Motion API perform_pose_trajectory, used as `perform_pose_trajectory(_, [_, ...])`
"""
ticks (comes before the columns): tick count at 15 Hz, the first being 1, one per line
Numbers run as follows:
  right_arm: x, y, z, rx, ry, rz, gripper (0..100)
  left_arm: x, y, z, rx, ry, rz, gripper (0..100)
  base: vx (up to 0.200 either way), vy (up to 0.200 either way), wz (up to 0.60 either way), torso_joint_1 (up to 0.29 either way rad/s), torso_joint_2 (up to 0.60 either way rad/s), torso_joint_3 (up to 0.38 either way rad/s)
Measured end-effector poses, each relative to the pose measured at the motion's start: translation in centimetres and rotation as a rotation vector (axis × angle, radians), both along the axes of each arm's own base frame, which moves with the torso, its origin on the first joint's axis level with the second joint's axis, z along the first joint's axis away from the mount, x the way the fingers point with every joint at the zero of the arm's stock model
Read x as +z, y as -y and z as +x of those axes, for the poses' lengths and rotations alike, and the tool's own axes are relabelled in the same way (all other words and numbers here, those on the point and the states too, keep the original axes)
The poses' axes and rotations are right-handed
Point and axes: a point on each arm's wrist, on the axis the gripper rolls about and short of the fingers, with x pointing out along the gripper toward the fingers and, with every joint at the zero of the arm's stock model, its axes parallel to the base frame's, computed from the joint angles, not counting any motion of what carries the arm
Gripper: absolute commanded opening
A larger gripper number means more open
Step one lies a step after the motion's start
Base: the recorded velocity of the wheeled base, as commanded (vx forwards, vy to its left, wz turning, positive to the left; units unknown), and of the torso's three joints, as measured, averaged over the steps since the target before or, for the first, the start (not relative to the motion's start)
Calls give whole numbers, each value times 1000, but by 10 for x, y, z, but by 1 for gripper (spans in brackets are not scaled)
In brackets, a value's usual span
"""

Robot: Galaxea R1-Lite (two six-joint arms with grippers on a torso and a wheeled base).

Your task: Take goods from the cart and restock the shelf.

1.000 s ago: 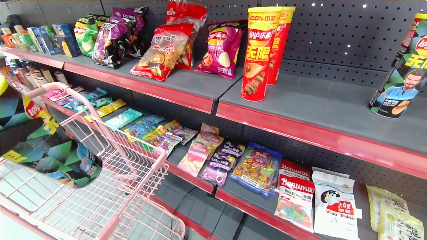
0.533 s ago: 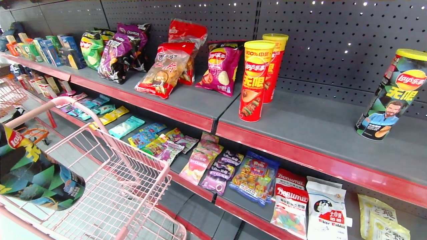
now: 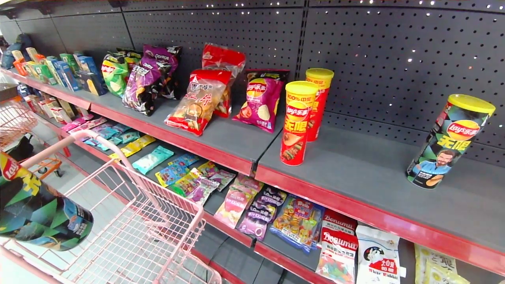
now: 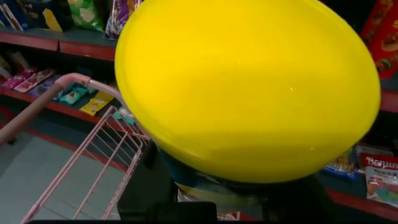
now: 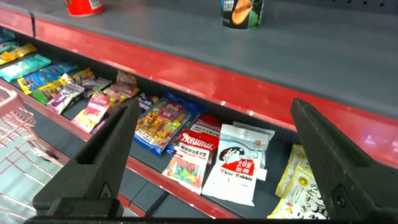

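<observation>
**Chip can held over the cart, right pincer empty**

The left gripper (image 4: 217, 198) was clamped on a black-and-green chip can (image 3: 41, 215), which hung tilted above the pink cart (image 3: 165, 221) on the robot's left. In the left wrist view the can's yellow lid (image 4: 249, 87) sat close to the lens, with the gripper's dark body beneath it. The right gripper (image 5: 214, 155) had its fingers (image 5: 106, 162) spread wide with nothing between them, and faced the lower shelf (image 3: 229, 230) and its candy bags (image 5: 158, 121). On the grey upper shelf (image 3: 355, 177) a matching can (image 3: 449, 142) stood upright toward the right. It was well apart from two red cans (image 3: 298, 124), which stood one behind the other near the middle. Snack bags (image 3: 201, 102) leaned to the left of the red cans
</observation>
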Motion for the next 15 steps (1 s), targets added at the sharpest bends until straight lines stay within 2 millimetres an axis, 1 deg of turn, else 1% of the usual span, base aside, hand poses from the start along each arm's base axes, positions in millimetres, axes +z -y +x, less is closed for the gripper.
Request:
perform_pose_trajectory(3, [0,0,0,-2,-1,1,100,-1,0,-2,3,4,1,0,0,0,0,49,-109,-65])
perform_pose_trajectory(14, [0,0,0,-1,-1,0,100,-2,1,-3,-33,4,60,0,0,0,-600,5,-2,0])
perform_pose_trajectory(15, [0,0,0,-1,-1,-1,100,-1,1,-4,-33,8,73,0,0,0,0,0,0,0])
